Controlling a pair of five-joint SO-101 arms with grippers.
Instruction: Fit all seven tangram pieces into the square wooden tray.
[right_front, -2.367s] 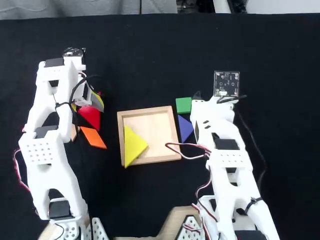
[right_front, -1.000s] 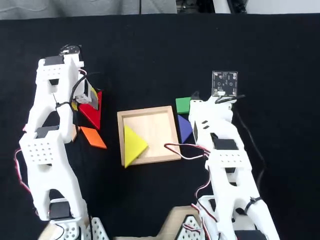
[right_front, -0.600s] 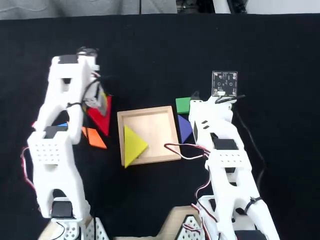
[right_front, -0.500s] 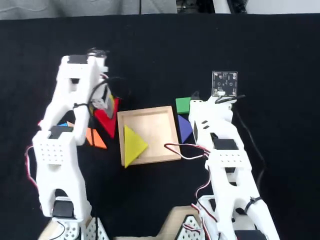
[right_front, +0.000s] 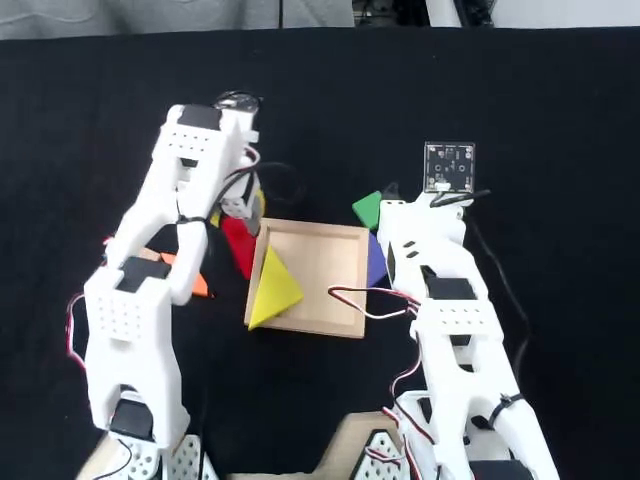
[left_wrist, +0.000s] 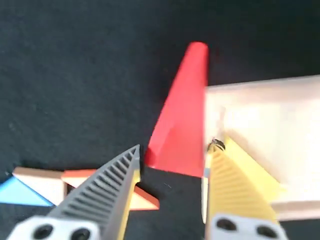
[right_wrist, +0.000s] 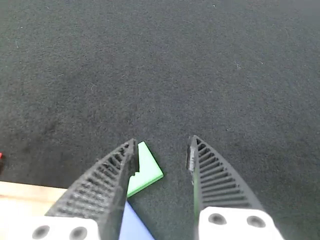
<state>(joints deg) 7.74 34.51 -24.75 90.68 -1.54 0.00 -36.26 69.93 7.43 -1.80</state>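
Note:
My left gripper (left_wrist: 172, 150) is part open around the red triangle (left_wrist: 182, 110), which it holds against the left rim of the square wooden tray (right_front: 335, 250). In the high view the red triangle (right_front: 240, 250) hangs below the left gripper (right_front: 243, 222). A yellow triangle (right_front: 272, 288) lies in the tray's left part, and the tray (left_wrist: 270, 110) sits skewed. My right gripper (right_wrist: 161, 145) is open just above the green piece (right_wrist: 145, 172), which lies at the tray's far right corner (right_front: 367, 208). A blue piece (right_front: 375, 262) lies against the tray's right rim.
An orange piece (right_front: 198, 285) lies left of the tray, partly under the left arm. A light blue triangle (left_wrist: 20, 192) and a pale piece (left_wrist: 42, 180) lie near it. A small black circuit board (right_front: 449, 167) stands beyond the right arm. A red cable (right_front: 370, 300) crosses the tray's near right corner.
The left arm swung right carrying the red triangle to the tray's left rim. The tray turned and slid right, nudging the green and blue pieces. The right arm stayed still.

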